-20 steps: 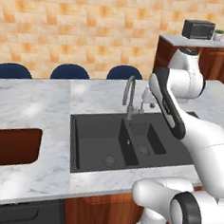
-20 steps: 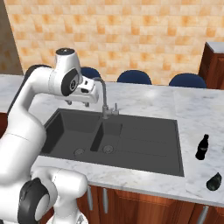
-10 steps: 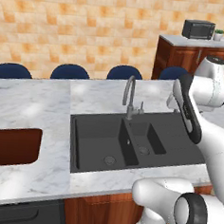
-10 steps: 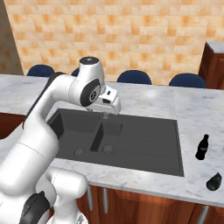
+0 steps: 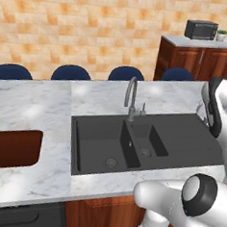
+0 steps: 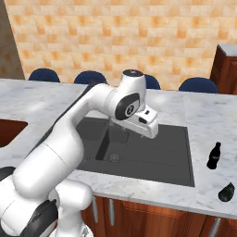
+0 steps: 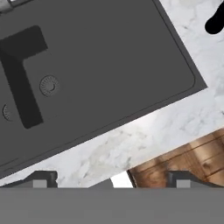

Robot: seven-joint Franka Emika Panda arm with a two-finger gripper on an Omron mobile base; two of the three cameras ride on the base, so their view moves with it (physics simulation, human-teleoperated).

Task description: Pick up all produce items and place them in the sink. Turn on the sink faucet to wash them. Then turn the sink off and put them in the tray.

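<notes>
1. Black and matte, the sink (image 5: 132, 141) sits in the marble desk (image 5: 33, 114), its two basins on the left and its flat drainboard on the right.
2. The grey faucet (image 5: 131, 97) rises at the far edge of the sink, between the basins.
3. The end effector (image 7: 111, 181) hangs above the drainboard, near the sink's near edge; its fingertips (image 7: 41, 179) stand spread, with nothing between them.
4. The dark green vegetable (image 6: 226, 191) lies on the desk well to the right of the end effector, near the desk's front edge.
5. A black bottle (image 6: 214, 156) stands just beyond the vegetable.
6. The red-brown tray (image 5: 11, 148) lies far left of the sink.
</notes>
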